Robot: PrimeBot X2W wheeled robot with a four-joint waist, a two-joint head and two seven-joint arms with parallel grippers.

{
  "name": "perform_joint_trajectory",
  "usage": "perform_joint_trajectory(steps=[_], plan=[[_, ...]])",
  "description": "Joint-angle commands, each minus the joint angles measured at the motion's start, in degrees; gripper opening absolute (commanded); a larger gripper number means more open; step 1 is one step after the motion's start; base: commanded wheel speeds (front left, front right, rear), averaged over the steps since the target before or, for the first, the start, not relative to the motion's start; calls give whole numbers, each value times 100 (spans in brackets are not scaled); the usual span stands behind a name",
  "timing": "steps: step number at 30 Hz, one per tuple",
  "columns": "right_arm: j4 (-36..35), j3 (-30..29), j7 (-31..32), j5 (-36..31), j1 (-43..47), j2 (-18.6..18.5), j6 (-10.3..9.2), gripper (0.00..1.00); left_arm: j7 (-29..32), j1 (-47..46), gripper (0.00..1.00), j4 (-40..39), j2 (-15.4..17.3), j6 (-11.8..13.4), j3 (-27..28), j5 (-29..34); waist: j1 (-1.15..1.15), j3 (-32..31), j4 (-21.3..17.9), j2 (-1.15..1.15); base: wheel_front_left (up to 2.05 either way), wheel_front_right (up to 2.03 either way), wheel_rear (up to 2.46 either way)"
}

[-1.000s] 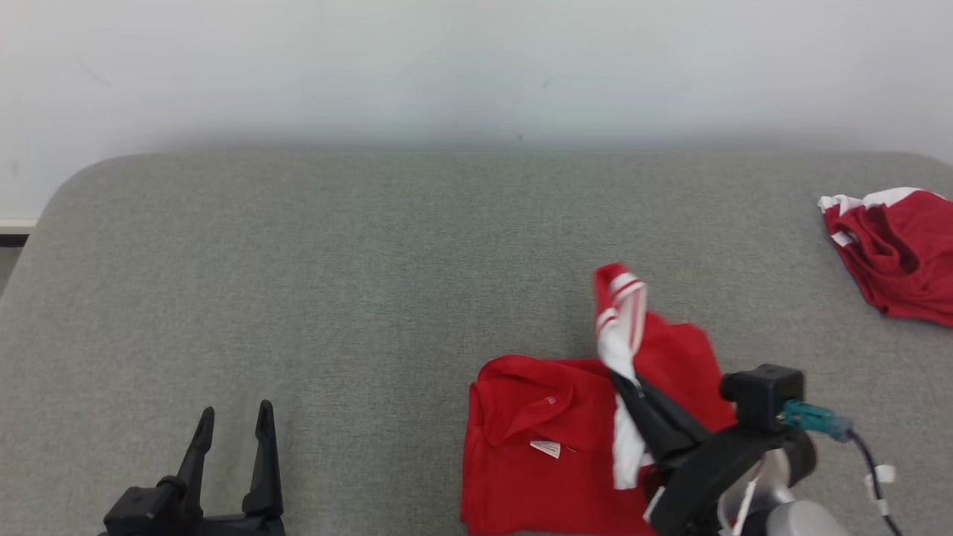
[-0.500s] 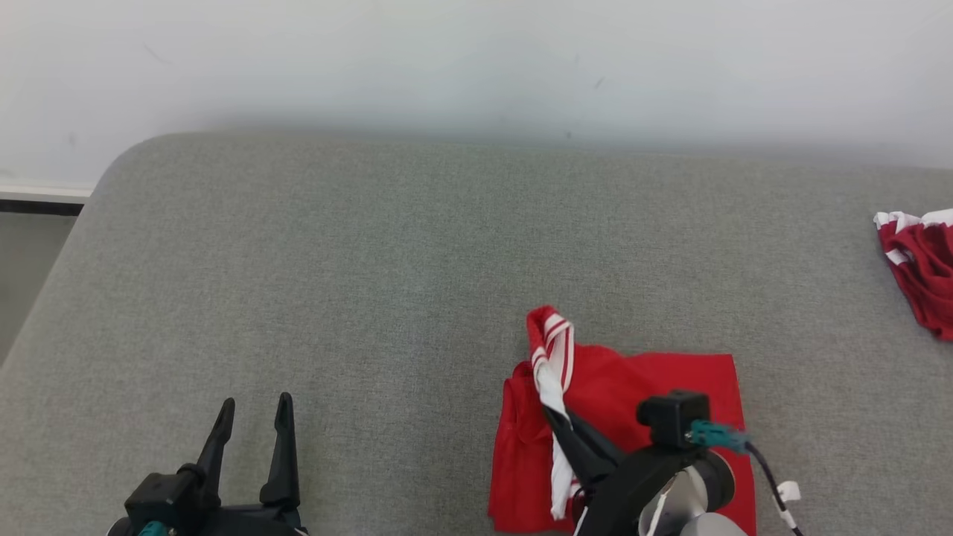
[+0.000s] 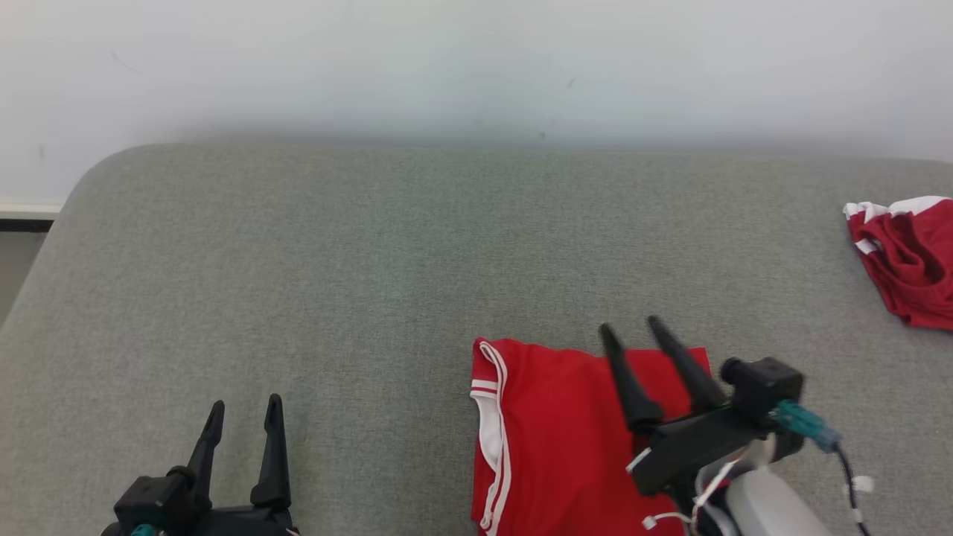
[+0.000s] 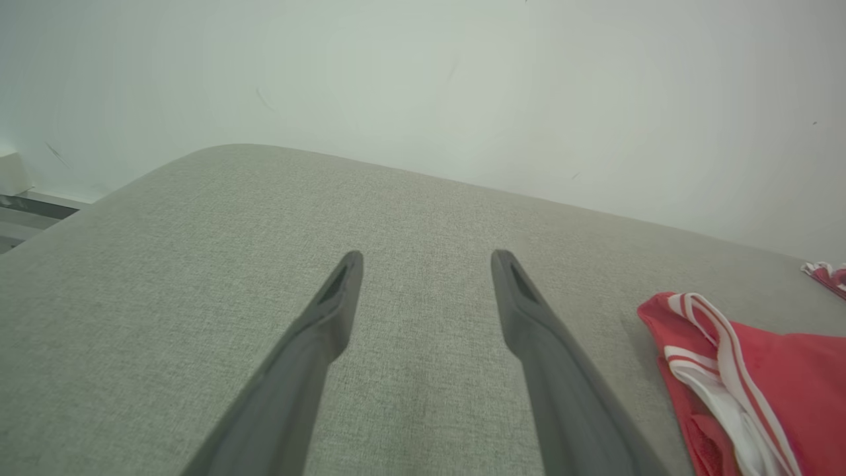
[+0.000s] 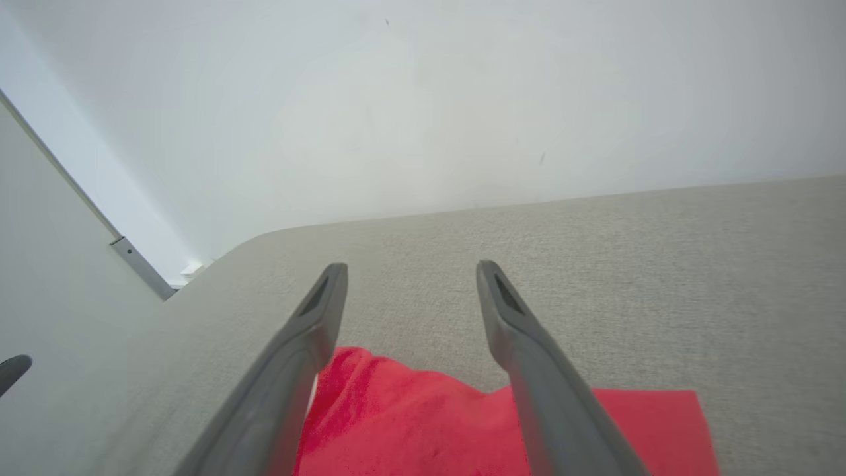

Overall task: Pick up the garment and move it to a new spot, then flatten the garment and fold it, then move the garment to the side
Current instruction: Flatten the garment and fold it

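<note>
The folded red garment lies near the front of the grey bench, striped edge to the left, partly under the open, empty right pincer, much the nearer, while the open left pincer rests well apart leftward.

I see a crumpled red-and-white cloth lying at the far right of the grey table, with a white wall behind.
</note>
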Motion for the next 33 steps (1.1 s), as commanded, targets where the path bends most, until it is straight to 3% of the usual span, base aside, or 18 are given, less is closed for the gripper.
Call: perform_joint_trajectory(steps=[1, 13, 33], plan=[[-58, -142, -142, -105, 30, -91, -17, 100, -18, 66, 100, -31, 9, 7, 34, 2, 0, -50, -86, 0, 0, 0, 0], [-857, -1431, -543, -780, 862, -264, -17, 100, -18, 262, 100, -360, 99, 7, 294, 145, 0, -154, -452, 0, 0, 0, 0], [-1520, -1641, -585, -1248, 2319, 41, -17, 100, -17, 922, 100, -728, 59, 9, 419, 635, 0, -476, -632, 0, 0, 0, 0]])
